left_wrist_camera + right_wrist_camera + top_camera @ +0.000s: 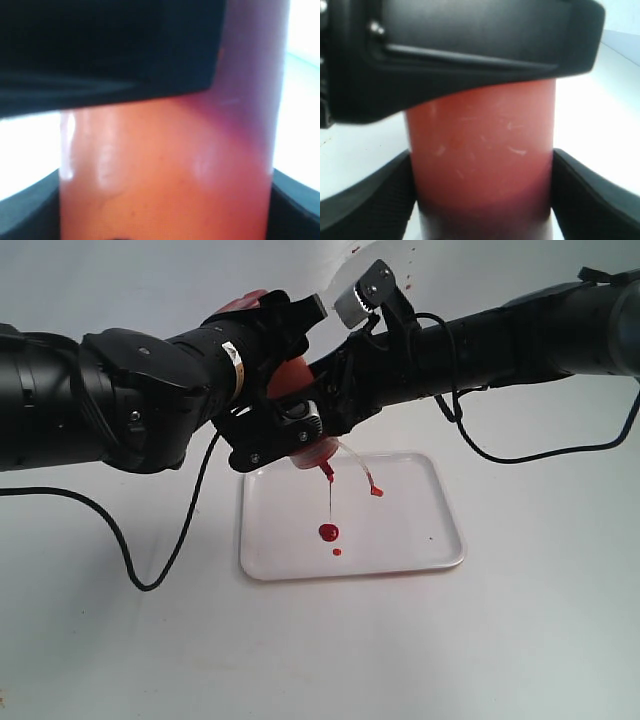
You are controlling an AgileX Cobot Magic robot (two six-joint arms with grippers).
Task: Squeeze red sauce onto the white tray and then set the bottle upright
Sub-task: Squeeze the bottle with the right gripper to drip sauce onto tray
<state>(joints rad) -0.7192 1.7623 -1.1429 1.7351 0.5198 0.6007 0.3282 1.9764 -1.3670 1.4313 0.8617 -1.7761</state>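
White tray (410,510); red-orange bottle (165,175); glossy bright red sauce (328,532).

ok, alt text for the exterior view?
Two black arms, left and right, hold a red squeeze bottle nozzle-down over a white tray; a thin thread of red sauce runs from its nozzle to a blob on the tray. A smaller drop lies beside it.

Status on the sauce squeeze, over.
Both shut on the bottle: left gripper, right gripper. Nozzle down over the white tray, red sauce streaming into a blob. Only the tethered cap dangles beside the stream, not blocking.
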